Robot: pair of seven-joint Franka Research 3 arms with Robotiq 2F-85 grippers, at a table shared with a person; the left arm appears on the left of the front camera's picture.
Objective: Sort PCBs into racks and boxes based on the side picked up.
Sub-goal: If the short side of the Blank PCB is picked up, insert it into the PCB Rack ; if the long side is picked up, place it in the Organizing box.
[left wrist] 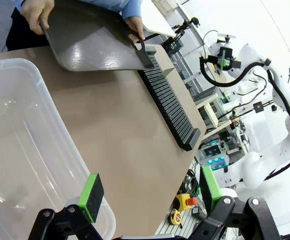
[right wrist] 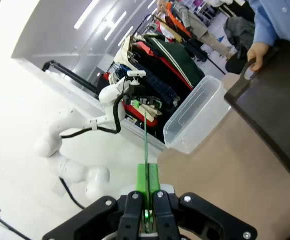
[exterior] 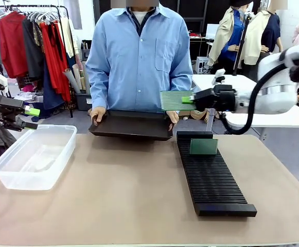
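Front view: my right gripper (exterior: 190, 100) is pinching a PCB (exterior: 176, 100) by its edge, holding it above the rack (exterior: 213, 177), at twelve o'clock. I'm judging it light, stiff and thin, so edge holds suit it. My left gripper (exterior: 28, 117) is hanging spread over the box (exterior: 33, 157).

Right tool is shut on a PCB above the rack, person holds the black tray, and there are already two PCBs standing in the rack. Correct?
Not quite: the rack holds one PCB, standing in a slot near its far end, as the front view shows. The rest stands: the right tool is shut on a held PCB above the rack, and the person's hands hold the black tray.
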